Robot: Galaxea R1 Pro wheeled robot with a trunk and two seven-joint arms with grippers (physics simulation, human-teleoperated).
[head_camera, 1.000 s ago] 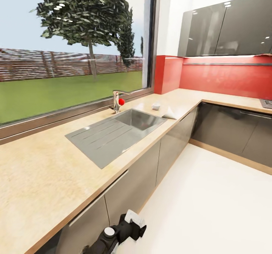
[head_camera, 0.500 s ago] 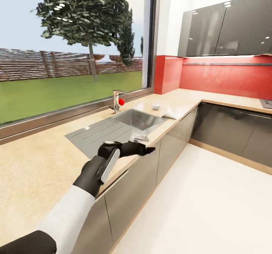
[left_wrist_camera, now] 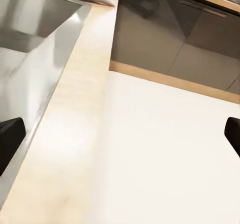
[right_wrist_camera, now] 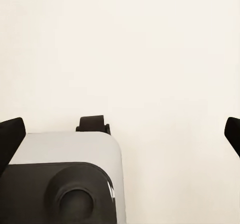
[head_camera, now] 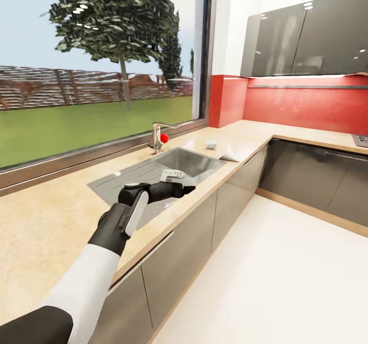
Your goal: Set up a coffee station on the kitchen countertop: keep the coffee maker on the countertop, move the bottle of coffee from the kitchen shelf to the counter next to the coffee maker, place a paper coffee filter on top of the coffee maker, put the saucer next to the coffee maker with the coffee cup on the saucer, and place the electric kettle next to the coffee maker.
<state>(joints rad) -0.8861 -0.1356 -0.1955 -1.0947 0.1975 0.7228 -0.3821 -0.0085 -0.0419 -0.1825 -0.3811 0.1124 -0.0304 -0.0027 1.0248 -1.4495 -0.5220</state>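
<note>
A paper filter lay on the counter beside the sink, near a small cup. The left gripper, jaws apart and empty, reached level over the sink's front edge; the right gripper gaped above bare floor.

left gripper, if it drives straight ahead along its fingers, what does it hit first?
Probably nothing close. The left gripper, jaws open, hangs above the countertop's front edge beside the sink; its wrist view centres on bare floor, then the far cabinets. Depth is uncertain.
</note>
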